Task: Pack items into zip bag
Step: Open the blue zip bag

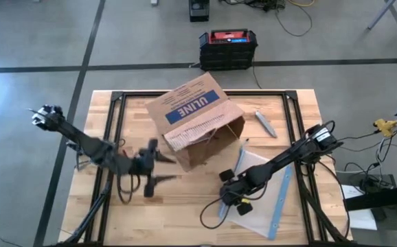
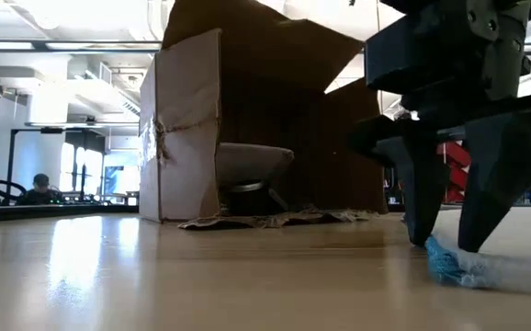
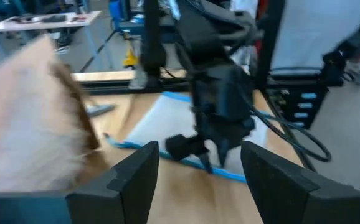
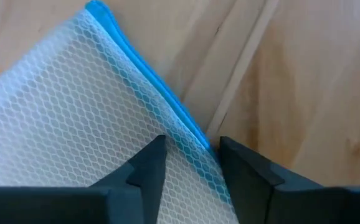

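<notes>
The right gripper [image 4: 192, 163], fingers a narrow gap apart and holding nothing, straddles the blue zip edge of the bag [image 1: 262, 189], which lies flat on the table [image 1: 185, 213] just beside the tipped box [image 1: 195, 116]. This looks like the opening step: next, pinch that edge and lift (no items yet inside, seemingly). The left gripper [image 1: 159, 169], open and empty, hovers before the box.

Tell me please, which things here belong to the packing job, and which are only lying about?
Part of the job:
- zip bag, flat on the table
- right pincer, open, straddling the bag's blue zip edge
- left pincer, open, above the table beside the box

Lying about:
- ULINE cardboard box
- grey tool beside the box
</notes>
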Robot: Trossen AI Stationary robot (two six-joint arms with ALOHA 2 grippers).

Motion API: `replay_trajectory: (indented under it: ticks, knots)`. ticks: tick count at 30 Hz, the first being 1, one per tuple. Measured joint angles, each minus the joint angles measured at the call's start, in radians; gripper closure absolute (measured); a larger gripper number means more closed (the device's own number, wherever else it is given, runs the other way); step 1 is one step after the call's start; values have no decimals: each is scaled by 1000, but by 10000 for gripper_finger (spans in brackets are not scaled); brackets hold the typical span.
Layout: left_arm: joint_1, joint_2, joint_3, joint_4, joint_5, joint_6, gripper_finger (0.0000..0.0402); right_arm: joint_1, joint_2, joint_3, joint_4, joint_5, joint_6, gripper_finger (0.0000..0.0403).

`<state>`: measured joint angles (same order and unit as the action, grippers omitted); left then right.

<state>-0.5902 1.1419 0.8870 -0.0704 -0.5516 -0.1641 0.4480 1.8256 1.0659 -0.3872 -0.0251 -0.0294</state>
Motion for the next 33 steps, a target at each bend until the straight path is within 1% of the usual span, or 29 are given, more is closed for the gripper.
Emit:
replay_trajectory:
  ticks: [2,5,7,10,13,14,16,18,23,29,31,33]
  knots:
    - [-31,69,-1,62,-9,-4,198,6,0,18,-3,-2,2,318]
    - [-52,169,-1,161,-7,-5,205,25,0,65,-3,-9,13,373]
    - [-54,231,1,200,11,-10,210,37,-1,102,-1,-10,16,394]
    - [-55,314,8,230,47,-47,217,54,-1,149,-35,-7,9,394]
    - [-57,387,12,233,48,-95,223,71,-3,209,-114,10,3,401]
    - [-57,410,12,238,48,-109,225,79,-4,232,-145,25,-11,401]
    - [-57,455,13,256,46,-132,229,97,-4,272,-212,62,-105,401]
    - [-56,495,13,284,46,-142,232,121,-4,308,-263,126,-185,402]
    - [-56,568,14,390,43,-135,238,169,-5,402,-308,342,-282,402]
    - [-50,621,14,416,-26,-132,237,176,-35,488,-316,501,-357,403]
    - [-48,630,14,403,-42,-134,235,176,-68,498,-322,608,-378,403]
    - [-48,627,14,377,-42,-134,232,176,-111,499,-326,745,-402,403]
